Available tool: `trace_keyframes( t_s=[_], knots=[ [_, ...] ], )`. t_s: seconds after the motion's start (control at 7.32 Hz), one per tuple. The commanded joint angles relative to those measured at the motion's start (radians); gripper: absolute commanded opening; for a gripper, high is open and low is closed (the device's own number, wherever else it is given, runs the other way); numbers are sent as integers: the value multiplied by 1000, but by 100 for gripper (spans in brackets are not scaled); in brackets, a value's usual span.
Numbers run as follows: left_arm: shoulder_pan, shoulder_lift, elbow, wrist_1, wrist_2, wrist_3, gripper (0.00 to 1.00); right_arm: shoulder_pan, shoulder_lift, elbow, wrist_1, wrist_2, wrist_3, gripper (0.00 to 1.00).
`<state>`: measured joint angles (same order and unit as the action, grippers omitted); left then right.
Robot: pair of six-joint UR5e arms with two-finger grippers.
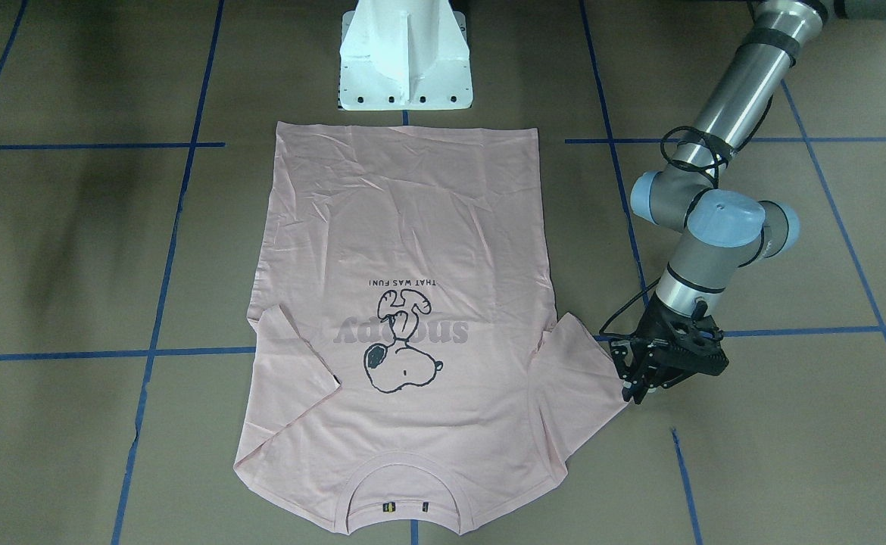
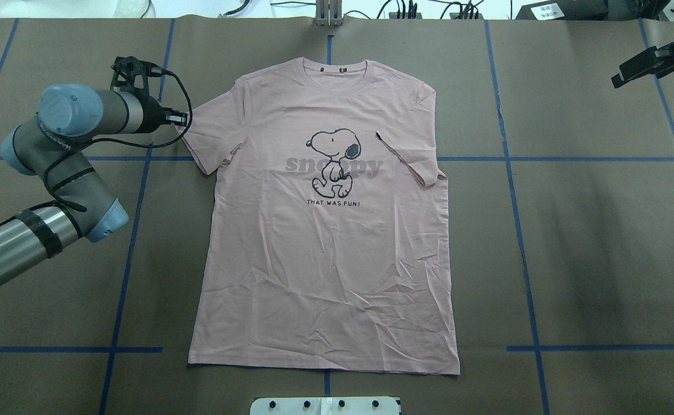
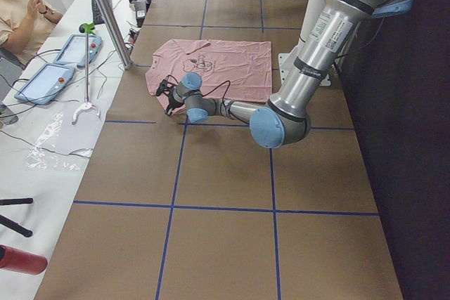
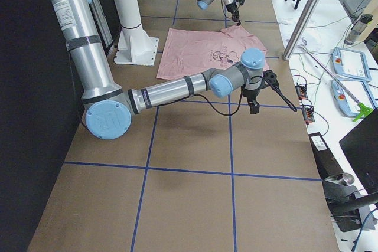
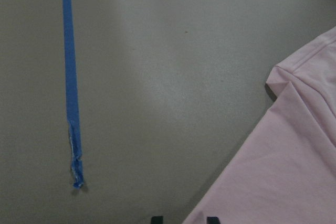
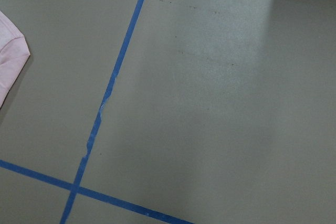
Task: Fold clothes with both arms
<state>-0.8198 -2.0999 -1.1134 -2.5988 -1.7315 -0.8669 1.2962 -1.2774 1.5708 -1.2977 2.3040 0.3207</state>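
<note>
T-shirt lies face-up, left gripper parted astride its sleeve edge (right gripper: cannot tell).

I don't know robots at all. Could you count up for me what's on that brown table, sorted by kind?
Pink T-shirt: 1
Robot arms: 2, the left and the right
White pedestal: 1
Total: 4
</note>
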Motion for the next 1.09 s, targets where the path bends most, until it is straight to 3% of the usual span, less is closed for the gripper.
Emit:
trace_keyframes(
  t_s=[0.0, 0.14, 0.41, 0.68, 0.82, 0.96],
  knots=[
    [1, 6, -20, -9, 1, -1, 0, 0, 0, 0, 0, 0, 1, 100],
    [1, 12, -75, 11, -3, -1, 0, 0, 0, 0, 0, 0, 3, 100],
    [5, 1, -196, 189, -3, -27, 0, 0, 3, 0, 0, 0, 4, 100],
    [57, -113, -302, 517, 6, -198, 0, 0, 4, -2, -2, 0, 4, 100],
    [103, -185, -293, 614, 63, -277, 0, -2, 4, -3, -2, 0, 4, 100],
    [134, -236, -255, 629, 78, -312, 0, -2, 6, -3, -2, 0, 6, 100]
  ],
)
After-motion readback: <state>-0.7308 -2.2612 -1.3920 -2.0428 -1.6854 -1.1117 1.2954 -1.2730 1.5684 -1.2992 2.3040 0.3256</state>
